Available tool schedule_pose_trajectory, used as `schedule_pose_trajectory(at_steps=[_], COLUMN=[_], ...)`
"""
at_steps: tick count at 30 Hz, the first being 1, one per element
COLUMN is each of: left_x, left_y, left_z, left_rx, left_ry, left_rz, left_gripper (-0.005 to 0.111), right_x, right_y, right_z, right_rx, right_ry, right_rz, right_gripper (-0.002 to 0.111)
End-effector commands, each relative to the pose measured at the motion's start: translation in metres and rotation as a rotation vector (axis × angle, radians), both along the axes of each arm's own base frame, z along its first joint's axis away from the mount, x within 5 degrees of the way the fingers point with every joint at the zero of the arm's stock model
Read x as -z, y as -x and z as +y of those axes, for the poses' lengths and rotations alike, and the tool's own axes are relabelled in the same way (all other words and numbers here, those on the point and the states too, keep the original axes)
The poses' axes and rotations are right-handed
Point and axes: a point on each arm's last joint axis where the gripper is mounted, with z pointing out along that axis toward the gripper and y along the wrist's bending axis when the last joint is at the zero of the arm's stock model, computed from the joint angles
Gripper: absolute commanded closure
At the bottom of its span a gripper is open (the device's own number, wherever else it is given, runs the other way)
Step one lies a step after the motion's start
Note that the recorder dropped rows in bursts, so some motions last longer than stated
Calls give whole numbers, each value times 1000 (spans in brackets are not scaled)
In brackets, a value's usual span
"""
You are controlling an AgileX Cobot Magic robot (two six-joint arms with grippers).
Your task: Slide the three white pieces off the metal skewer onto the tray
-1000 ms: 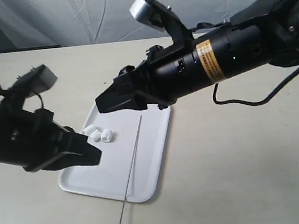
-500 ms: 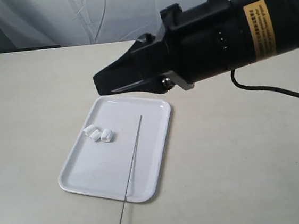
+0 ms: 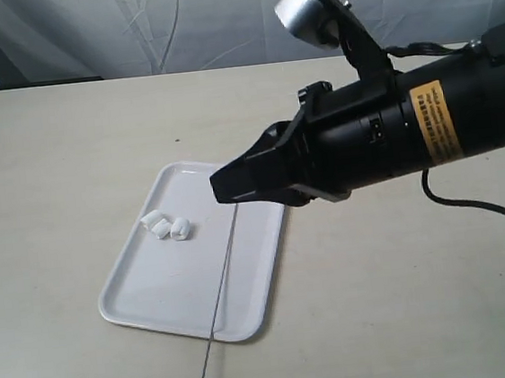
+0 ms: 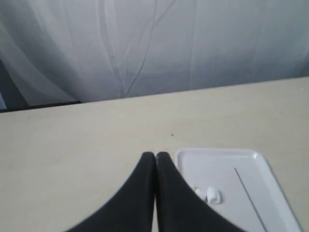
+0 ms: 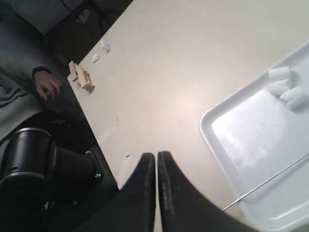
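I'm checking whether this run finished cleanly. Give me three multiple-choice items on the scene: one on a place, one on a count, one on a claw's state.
1. The white pieces lie: A. threaded on the metal skewer; B. loose on the tray, apart from the skewer; C. held in the right claw.
2. White pieces on the tray: A. three; B. one; C. five.
3. The right claw is: A. open; B. shut on the skewer; C. shut and empty.
Key: 1 B, they cluster on the tray's surface; 2 A, the exterior view shows three; 3 C, its tips meet, and the skewer lies apart from them.
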Motion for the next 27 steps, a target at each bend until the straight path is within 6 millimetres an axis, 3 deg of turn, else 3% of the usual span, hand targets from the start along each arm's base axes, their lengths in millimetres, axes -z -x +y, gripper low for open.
schedule_pose_trajectory(at_steps=[1,4,11,15,17,25,27], left_x=[46,69,99,101,98,97,96], left_y=[-17,-25,-31,-32,-32,-33,-33], left_z=[-12,-18,-22,-21,-22,-23,-23], left_rx=[51,77,99,108,107,110,113], left_ry=[-35,-29,-67,-135,-86,-83,-99], left_rz=[63,67,116,103,89,75,69], left_gripper=[107,107,107,107,107,107,107], right_x=[3,1,-24,-33,-30,-17,-21], right_y=[1,-1,9,27,36,80,89], right_z=[-3,-5,-11,-21,-30,-72,-78], right_rx=[-4,2,76,114,137,193,188], right_ry=[15,31,69,98,118,79,40], right_rz=[-35,-118,-409,-576,-621,-677,-703], right_gripper=[106,106,109,109,109,109,109])
